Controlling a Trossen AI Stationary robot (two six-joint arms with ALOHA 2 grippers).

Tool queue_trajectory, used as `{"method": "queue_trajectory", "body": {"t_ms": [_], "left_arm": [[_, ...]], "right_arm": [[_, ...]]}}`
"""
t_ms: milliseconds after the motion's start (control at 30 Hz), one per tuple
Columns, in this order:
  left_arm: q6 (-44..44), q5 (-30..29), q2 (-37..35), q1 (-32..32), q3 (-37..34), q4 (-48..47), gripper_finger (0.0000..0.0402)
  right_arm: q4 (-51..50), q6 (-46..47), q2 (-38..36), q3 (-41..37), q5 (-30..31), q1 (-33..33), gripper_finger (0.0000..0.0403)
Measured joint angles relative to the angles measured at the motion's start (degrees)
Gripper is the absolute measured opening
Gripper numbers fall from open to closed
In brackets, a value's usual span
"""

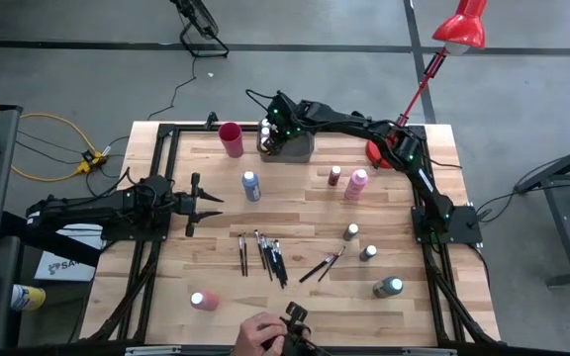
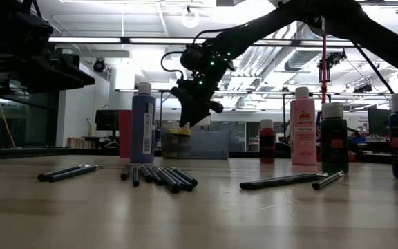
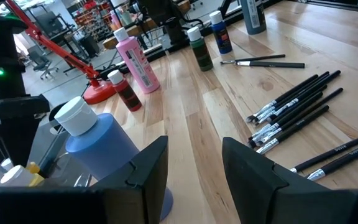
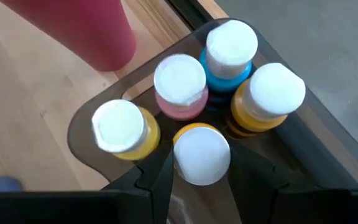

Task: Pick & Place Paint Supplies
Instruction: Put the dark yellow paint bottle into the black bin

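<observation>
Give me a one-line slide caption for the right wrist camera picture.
Right gripper hovers open over a yellow paint bottle in the grey tray, beside four other capped bottles.

Tray (image 4: 79, 134) part empty; bottles (image 4: 179, 84) tight-packed

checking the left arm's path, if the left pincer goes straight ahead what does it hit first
Most likely the blue paint bottle, which stands just ahead of the open left pincer, slightly off its centre line; depth is uncertain.

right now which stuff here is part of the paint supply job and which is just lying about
Job:
- blue paint bottle
- pink paint bottle
- brown paint bottle
- paintbrushes
- capped bottles in the grey tray
- right gripper over the tray

Lying about:
- red desk lamp
- yellow cable
</observation>
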Motion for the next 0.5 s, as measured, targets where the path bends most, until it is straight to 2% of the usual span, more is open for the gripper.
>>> {"method": "queue_trajectory", "body": {"t_ms": [167,300,500], "left_arm": [[0.0,0.0,0.0,0.0,0.0,0.0,0.0147],[0.0,0.0,0.0,0.0,0.0,0.0,0.0147],[0.0,0.0,0.0,0.0,0.0,0.0,0.0147]], "right_arm": [[0.2,0.0,0.0,0.0,3.0,-0.2,0.0133],[0.9,0.1,0.0,0.0,2.9,-0.7,0.0135],[1.3,0.2,0.0,0.0,2.5,-0.7,0.0173]]}}
